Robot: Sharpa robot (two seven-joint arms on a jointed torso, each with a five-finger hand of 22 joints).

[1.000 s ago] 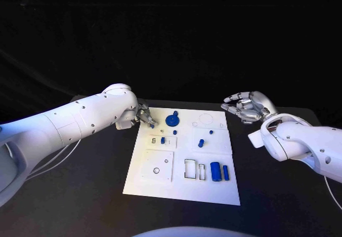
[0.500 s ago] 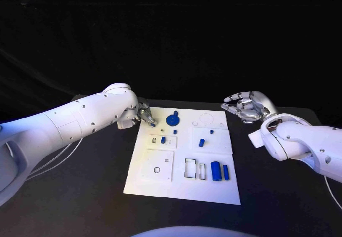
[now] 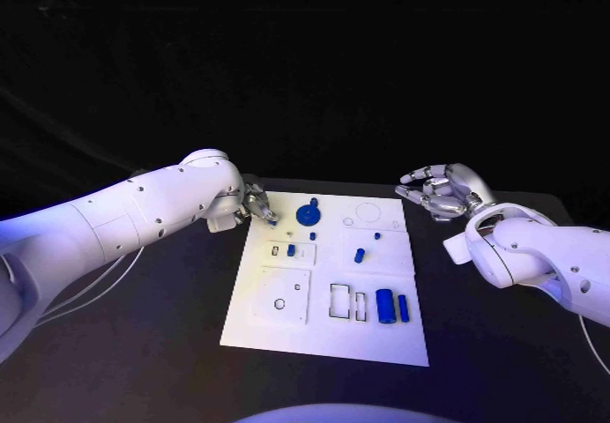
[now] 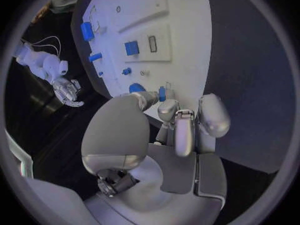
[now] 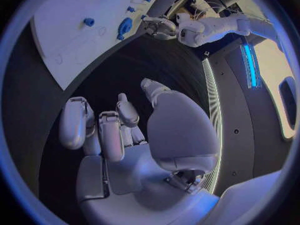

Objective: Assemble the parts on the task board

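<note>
The flat white rectangular task board (image 3: 333, 282) lies in the middle of the matte black table (image 3: 152, 352). The silver left hand (image 3: 258, 208) is at the board's far left corner and pinches a small blue peg (image 4: 162, 93) in its fingertips. A round blue gear-like part (image 3: 308, 213) lies just beside it. Two blue cylinders (image 3: 391, 307) lie near the board's front edge, their long axes running front to back. The silver right hand (image 3: 441, 191) hovers beyond the board's far right corner, its fingers curled loosely apart and holding nothing.

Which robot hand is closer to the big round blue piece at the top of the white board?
Left. The left hand is beside the round blue piece at the board's far-left corner; the right hand hovers off the board's right side.
</note>
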